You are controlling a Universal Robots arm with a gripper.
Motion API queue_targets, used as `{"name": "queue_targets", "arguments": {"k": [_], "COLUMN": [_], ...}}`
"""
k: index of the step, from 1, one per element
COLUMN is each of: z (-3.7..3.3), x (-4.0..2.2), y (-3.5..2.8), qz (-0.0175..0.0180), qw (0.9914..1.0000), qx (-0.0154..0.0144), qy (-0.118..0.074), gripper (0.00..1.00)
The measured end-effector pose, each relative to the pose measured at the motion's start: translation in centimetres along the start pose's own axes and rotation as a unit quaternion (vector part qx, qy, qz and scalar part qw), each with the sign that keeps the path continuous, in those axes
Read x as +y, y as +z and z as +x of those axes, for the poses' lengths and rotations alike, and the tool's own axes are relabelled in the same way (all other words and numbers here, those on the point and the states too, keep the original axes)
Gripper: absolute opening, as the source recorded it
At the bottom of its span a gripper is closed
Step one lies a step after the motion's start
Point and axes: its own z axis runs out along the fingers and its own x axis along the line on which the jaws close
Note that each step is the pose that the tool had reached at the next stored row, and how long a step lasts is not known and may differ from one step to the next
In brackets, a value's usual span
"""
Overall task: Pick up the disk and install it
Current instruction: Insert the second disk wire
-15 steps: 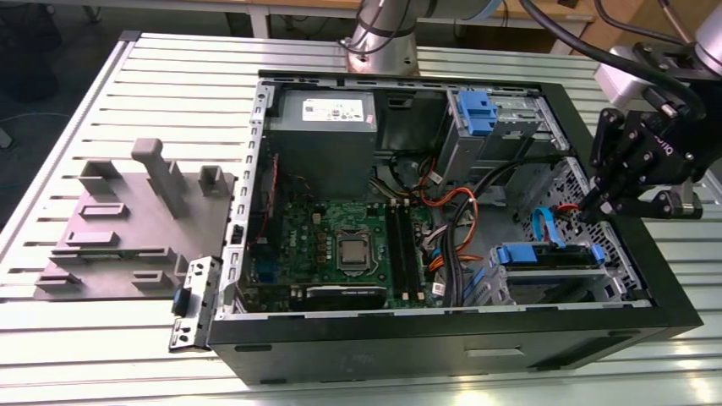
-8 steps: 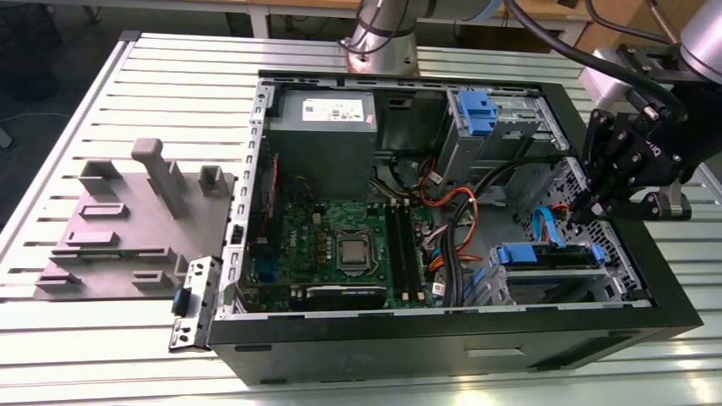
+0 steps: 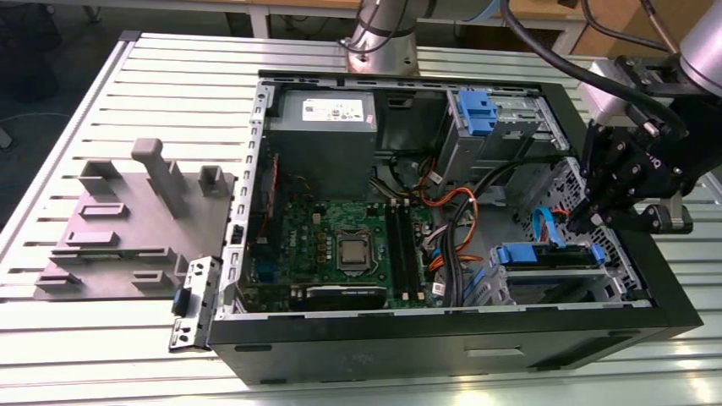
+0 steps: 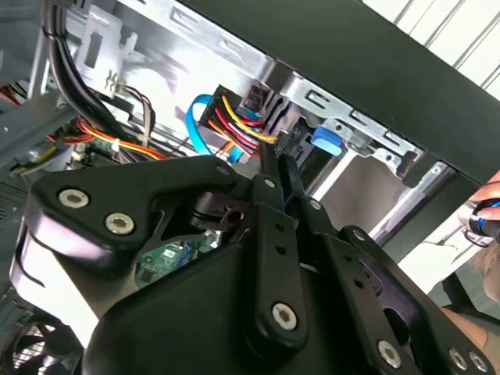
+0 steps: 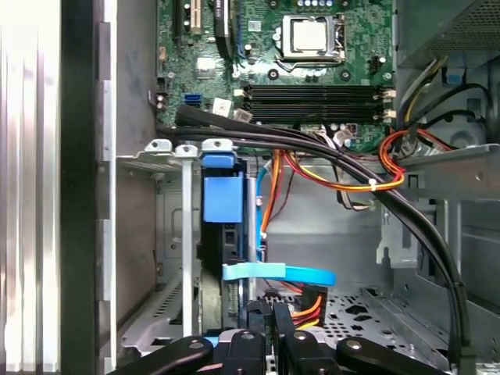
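a slatted metal desk carried an open black computer case and a grey fixture block. the disk, with its blue rails, sat in the lower drive cage at the case's corner on the exterior view's right; in the first wrist view it stood edge-on in that bay. the jaws hung just above it, fingers nearly together and holding nothing, beside the orange and blue cables.

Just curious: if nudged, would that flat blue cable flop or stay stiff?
Probably bendy: the blue cable arcs in the second wrist view. It looks thin and flat, so it is likely light, and it might spring back.
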Motion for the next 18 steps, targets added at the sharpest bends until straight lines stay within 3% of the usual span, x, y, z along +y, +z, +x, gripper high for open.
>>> {"name": "queue_targets", "arguments": {"k": [12,18], "z": [1.39,1.62], "x": [0.34,0.33], "y": [0.39,0.95], "qz": [0.0002,0.0002], "qw": [0.99994,0.99991], "qx": [0.0002,0.0003], "qy": [-0.011,-0.013], "gripper": [0.16,0.16]}}
